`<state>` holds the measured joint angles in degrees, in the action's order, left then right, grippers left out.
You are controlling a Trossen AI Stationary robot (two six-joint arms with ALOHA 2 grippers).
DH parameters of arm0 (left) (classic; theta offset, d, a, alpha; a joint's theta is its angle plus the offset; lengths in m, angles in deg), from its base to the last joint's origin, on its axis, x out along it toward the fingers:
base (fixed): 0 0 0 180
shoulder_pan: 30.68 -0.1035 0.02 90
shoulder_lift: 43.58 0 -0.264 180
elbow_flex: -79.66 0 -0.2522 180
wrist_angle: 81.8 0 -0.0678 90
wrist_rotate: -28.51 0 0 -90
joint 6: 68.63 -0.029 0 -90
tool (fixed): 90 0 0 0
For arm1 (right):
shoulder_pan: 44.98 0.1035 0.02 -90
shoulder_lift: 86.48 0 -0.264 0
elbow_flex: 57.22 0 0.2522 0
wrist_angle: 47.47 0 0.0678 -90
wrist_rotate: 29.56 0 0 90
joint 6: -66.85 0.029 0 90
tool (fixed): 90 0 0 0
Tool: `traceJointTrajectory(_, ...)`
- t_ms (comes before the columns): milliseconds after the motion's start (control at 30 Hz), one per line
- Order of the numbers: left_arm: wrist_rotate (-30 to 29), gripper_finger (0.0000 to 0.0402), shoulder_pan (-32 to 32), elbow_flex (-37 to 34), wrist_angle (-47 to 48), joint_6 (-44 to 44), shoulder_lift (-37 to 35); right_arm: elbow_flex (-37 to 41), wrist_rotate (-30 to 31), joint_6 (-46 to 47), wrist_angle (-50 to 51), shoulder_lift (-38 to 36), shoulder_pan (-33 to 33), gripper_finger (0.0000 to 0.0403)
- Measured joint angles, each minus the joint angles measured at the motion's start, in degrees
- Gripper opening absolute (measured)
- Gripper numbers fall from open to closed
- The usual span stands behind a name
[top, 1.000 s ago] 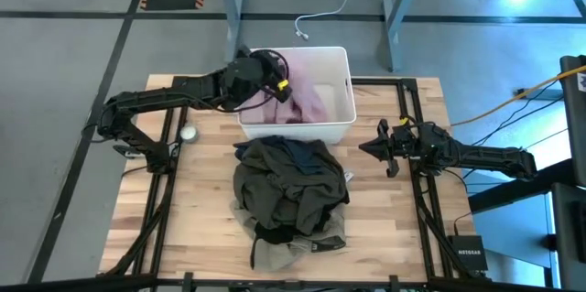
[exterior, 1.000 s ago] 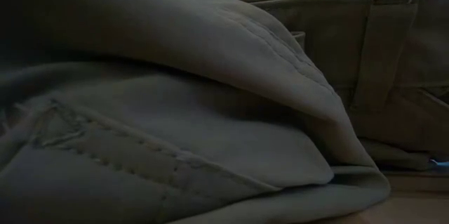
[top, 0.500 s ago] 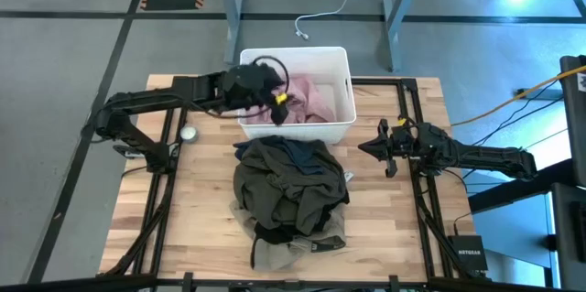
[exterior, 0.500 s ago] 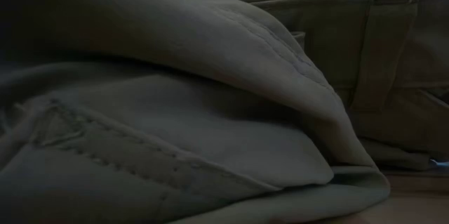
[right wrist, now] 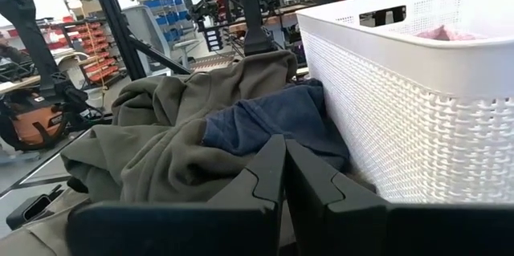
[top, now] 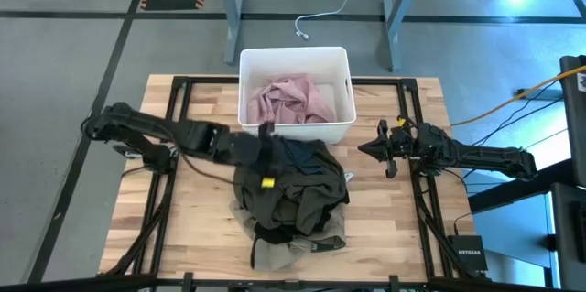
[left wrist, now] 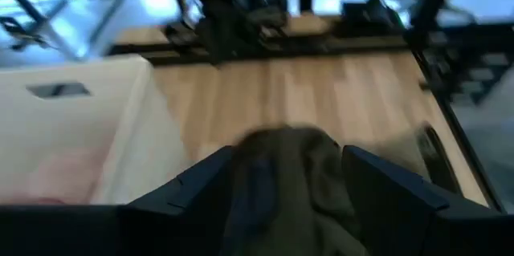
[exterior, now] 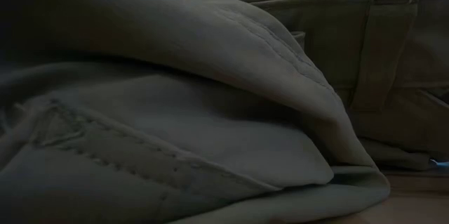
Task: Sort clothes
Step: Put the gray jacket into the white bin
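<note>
Pink shirt (top: 291,100) lies in bin (top: 343,127). Left pincer (top: 263,146), open and empty, hovers over pile (top: 291,187); next: grip one garment. Right pincer (top: 374,148) waits closed.

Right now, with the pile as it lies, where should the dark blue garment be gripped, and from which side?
Probably pinch the dark blue garment at its exposed fold on the pile's edge nearest the white bin, coming from above. Only that part is uncovered; the dark olive garment drapes over the rest. The left end effector, open, is at that edge; the right end effector is shut, off to the side.
</note>
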<state>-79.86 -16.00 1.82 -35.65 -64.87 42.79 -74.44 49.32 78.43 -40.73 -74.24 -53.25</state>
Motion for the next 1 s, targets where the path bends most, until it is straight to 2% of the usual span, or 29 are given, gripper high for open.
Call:
traceJointTrajectory(200,-0.24,0.0224,3.03,-5.72,0.65,3.35,0.81,0.0,-0.47,0.06,0.01,-0.01,0.0,0.0024)
traceJointTrajectory(433,-0.62,0.0224,3.03,-12.66,0.76,5.52,3.74,0.02,0.06,-0.04,-0.04,0.0,0.0,0.0024)
traceJointTrajectory(667,2.26,0.0224,2.88,-16.19,-0.16,10.09,7.24,0.02,0.1,-0.29,0.08,0.01,0.0,0.0024)
traceJointTrajectory(800,6.89,0.0224,2.75,-16.83,-0.42,13.33,9.08,0.02,0.14,-0.31,0.71,0.01,0.0,0.0024)
traceJointTrajectory(1000,6.75,0.0224,2.79,-16.72,-0.02,11.76,13.24,0.02,0.17,-0.31,0.69,-0.01,0.0,0.0024)
